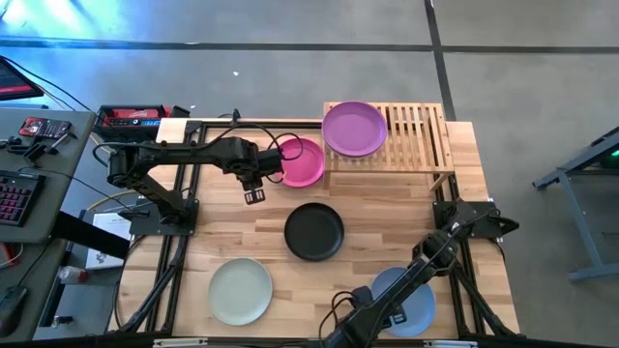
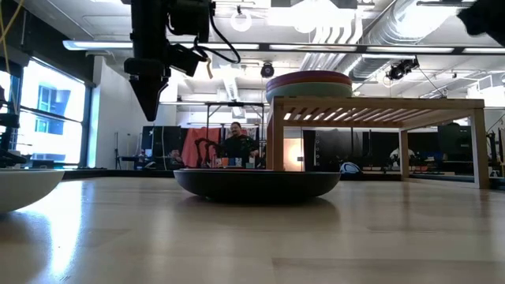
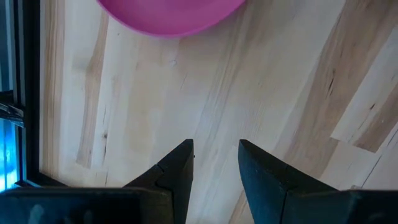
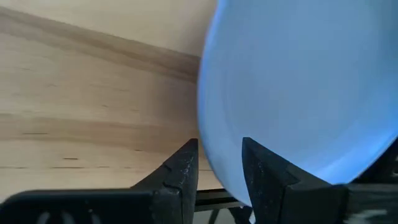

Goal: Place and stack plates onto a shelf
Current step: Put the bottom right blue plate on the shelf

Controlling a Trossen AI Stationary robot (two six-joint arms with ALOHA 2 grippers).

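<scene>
The bamboo shelf (image 1: 418,135) (image 2: 379,106) stands at the table's far right. It carries a plate stack (image 2: 309,83) topped by the purple plate (image 1: 354,128). The magenta plate (image 1: 302,162) (image 3: 168,15), black plate (image 1: 313,231) (image 2: 256,183), a pale greenish-white plate (image 1: 240,290) (image 2: 24,185) and the blue plate (image 1: 411,302) (image 4: 298,87) lie flat on the table. My left gripper (image 1: 253,195) (image 3: 216,155) hangs above bare wood beside the magenta plate, pointing down, open by a narrow gap and empty. My right gripper (image 4: 219,155), open narrowly, is at the blue plate's rim near the table's near edge. My right gripper has its fingers (image 4: 186,168) on either side of the blue plate's rim (image 4: 214,168), one over the wood and one over the plate's inside. I cannot tell whether they touch the rim.
Black frame rails (image 1: 184,222) run along the table's left and right sides. A side desk with a keyboard and tools (image 1: 29,164) stands off the left edge. Bare wood lies between the black plate and the shelf. A seated person (image 2: 237,142) shows in the room beyond.
</scene>
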